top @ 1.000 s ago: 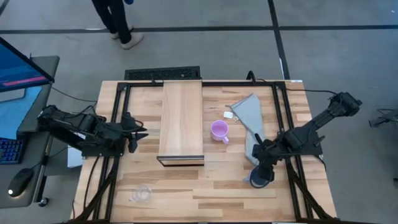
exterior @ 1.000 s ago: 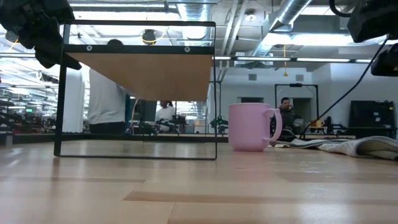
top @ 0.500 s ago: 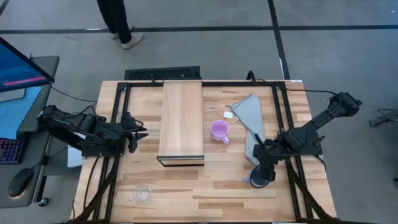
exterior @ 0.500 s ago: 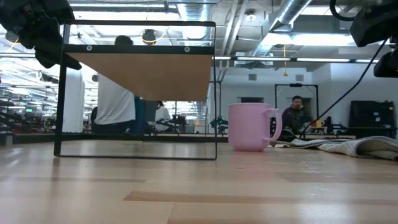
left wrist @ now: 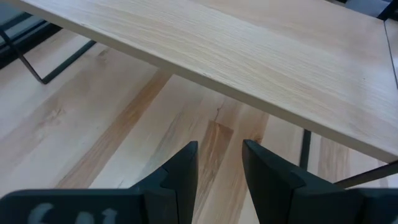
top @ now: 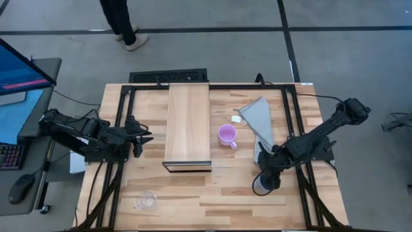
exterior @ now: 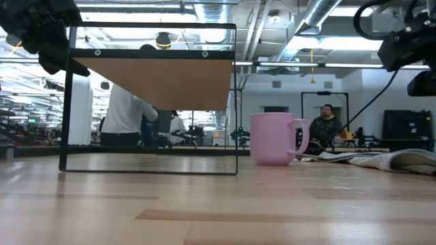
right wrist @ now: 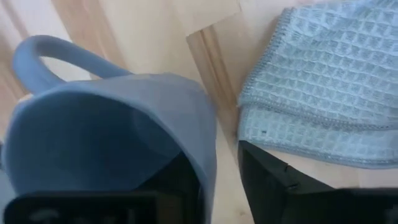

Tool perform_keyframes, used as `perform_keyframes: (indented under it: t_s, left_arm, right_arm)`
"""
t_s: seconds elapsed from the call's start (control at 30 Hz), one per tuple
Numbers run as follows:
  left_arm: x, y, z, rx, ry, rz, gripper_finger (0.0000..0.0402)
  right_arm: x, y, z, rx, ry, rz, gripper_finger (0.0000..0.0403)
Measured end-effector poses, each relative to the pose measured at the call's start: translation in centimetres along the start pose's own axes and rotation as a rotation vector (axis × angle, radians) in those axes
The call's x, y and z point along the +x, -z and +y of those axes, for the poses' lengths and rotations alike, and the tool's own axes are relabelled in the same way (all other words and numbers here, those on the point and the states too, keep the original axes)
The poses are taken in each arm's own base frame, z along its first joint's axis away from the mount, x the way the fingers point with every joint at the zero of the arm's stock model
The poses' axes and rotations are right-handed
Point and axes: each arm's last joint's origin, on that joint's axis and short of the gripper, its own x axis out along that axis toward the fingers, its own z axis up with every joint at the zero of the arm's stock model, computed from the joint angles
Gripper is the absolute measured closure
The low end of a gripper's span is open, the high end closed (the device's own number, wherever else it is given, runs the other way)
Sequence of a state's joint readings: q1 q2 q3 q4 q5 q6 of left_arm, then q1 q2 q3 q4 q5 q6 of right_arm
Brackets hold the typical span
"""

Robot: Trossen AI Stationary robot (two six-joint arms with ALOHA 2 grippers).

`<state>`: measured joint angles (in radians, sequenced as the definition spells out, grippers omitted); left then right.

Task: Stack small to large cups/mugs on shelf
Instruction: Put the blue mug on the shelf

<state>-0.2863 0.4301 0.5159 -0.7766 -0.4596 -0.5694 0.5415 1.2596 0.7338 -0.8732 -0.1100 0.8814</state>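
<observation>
The grey-blue mug [top: 261,185] sits on the tabletop near the right front, its handle [right wrist: 43,50] away from the cloth. My right gripper [top: 268,174] points down over it, open, its fingers astride the mug's rim [right wrist: 208,155]. The lilac mug [top: 226,135] stands upright on its base right of the shelf [top: 187,125]. The small clear cup [top: 147,201] sits near the front left edge. My left gripper [top: 148,138] waits open left of the shelf, nothing between its fingers [left wrist: 219,149]. My right gripper comes from above, pointing down, one finger inside the grey-blue mug [right wrist: 180,177] and one outside [right wrist: 267,180], the wall at the rim [right wrist: 211,171] between them. The inner finger lies close against the wall. A strip of table shows between the wall and the outer finger.
A folded grey-blue waffle cloth [top: 257,119] lies just beyond the mug, toward the far right. A small white tag [top: 237,119] lies beside it. The shelf stands on thin dark legs [exterior: 65,102]. People move in the room behind the table.
My right gripper has sunk onto the grey-blue mug and drifted a little toward the table's left. The mug has shifted slightly the same way on the tabletop. A person in the background has walked along.
</observation>
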Motion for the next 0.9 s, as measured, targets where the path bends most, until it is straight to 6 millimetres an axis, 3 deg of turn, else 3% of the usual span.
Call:
perform_keyframes:
  t_s: [0.27,0.67,0.9]
  left_arm:
    - [0.0,0.0,0.0,-0.002,-0.003,0.002,0.0286]
    - [0.0,0.0,0.1,-0.013,-0.016,-0.005,0.0286]
    - [0.0,0.0,0.1,-0.013,-0.016,-0.006,0.0286]
  right_arm:
    - [0.1,-0.2,0.2,-0.006,-0.028,-0.005,0.0375]
    - [-0.2,-1.3,-0.9,0.016,-0.062,0.031,0.0375]
    - [-2.2,-2.9,-1.7,-0.008,-0.051,0.016,0.0375]
